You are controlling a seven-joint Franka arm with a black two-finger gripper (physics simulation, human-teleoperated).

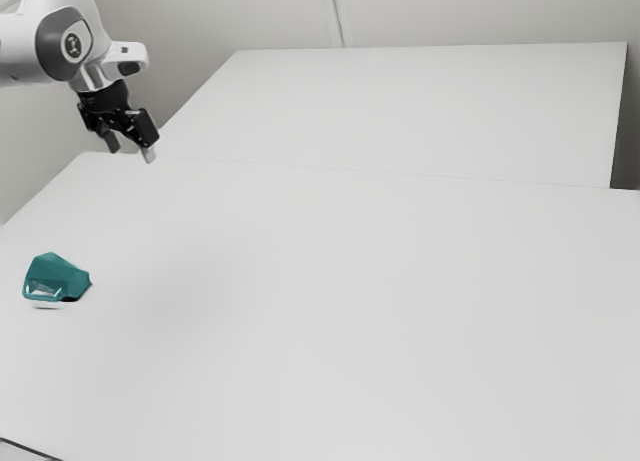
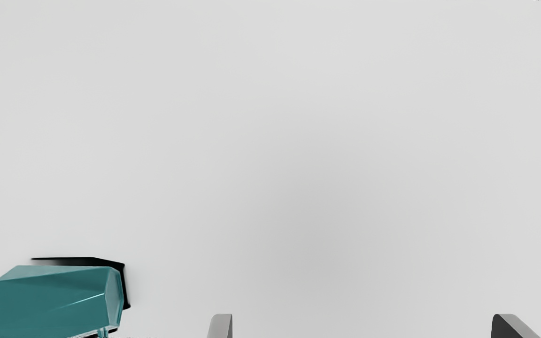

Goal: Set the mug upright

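Jaws wide open, clear of the mug [image 2: 52, 303]

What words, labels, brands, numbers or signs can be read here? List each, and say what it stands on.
No text can be read.
Round mark on the arm: too small to make out.
Mug: no lettering on the sides that show.

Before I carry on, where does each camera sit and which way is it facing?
Exterior view: at the side of the arm, looking down across the white table; the arm's end and black jaws show at upper left.
Wrist view: on the arm's end, facing the tabletop; the tips of the parted jaws show at the bottom edge.
Shared: table and teal mug.
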